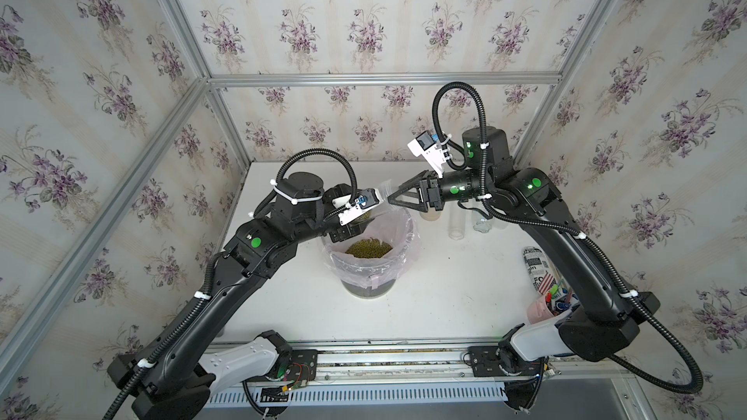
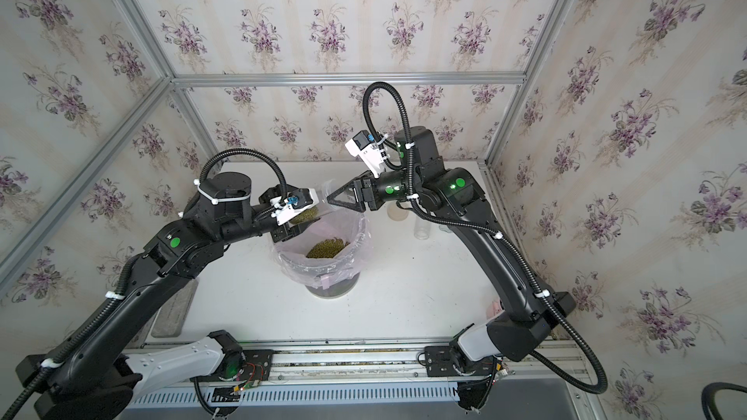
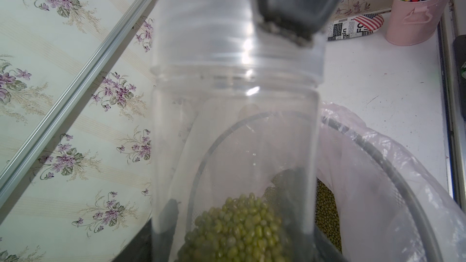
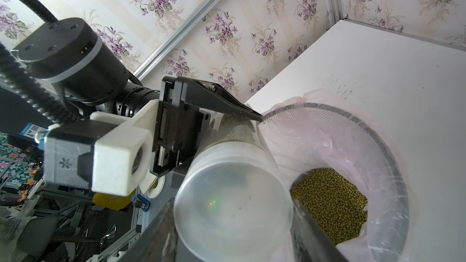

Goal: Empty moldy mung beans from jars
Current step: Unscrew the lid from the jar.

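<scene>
Above the lined bin [image 1: 368, 286]: the jar [image 3: 232, 127] hangs nearly on its side, so any spill should land in the liner.
Left end effector [image 3: 230, 187]: clamped round the jar's body, likely bracing it against twisting.
Right end effector [image 1: 394, 193]: fingers pinched on the lid [image 4: 232, 197] — probably to unscrew it.
Mung beans [image 3: 237, 225]: settled at the jar's base end, clear of the lid; a heap [image 1: 368, 247] already lies in the bin.
Far right of the desk [image 1: 444, 296]: a clear lidless jar [image 1: 457, 224] stands aside — seemingly emptied.
</scene>
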Controlling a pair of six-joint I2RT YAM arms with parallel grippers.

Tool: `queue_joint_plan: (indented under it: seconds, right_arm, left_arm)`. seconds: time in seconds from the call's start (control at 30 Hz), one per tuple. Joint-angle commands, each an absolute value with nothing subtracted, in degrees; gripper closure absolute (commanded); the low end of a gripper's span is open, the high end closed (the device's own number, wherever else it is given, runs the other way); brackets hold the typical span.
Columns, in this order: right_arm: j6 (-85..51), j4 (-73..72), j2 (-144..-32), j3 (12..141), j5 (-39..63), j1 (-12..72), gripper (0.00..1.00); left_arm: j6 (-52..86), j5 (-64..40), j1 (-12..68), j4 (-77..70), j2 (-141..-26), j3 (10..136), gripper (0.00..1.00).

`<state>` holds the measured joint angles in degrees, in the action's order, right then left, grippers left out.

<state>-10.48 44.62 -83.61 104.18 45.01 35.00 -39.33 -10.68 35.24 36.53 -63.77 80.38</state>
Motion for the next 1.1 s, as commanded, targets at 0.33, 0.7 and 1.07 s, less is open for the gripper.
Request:
queue_joint_plan:
  seconds: [0.33,0.7,1.07]
  right_arm:
    - [0.87,36.44,-79.23,97.57,47.06,34.72,0.50]
    - [14.29,37.37,-76.73,92.96,48.21,33.94,0.51]
    - [23.49,41.85,-79.82,94.75,56.43,29.99,0.50]
  left_arm:
    - [-39.54,-12.50,35.16,35.22,-64.60,80.98,1.00]
    - [-39.16,-13.68,35.16,35.21,-64.24,80.66,1.00]
    - [-39.06,-14.23,35.16,35.23,-64.51,80.68,1.00]
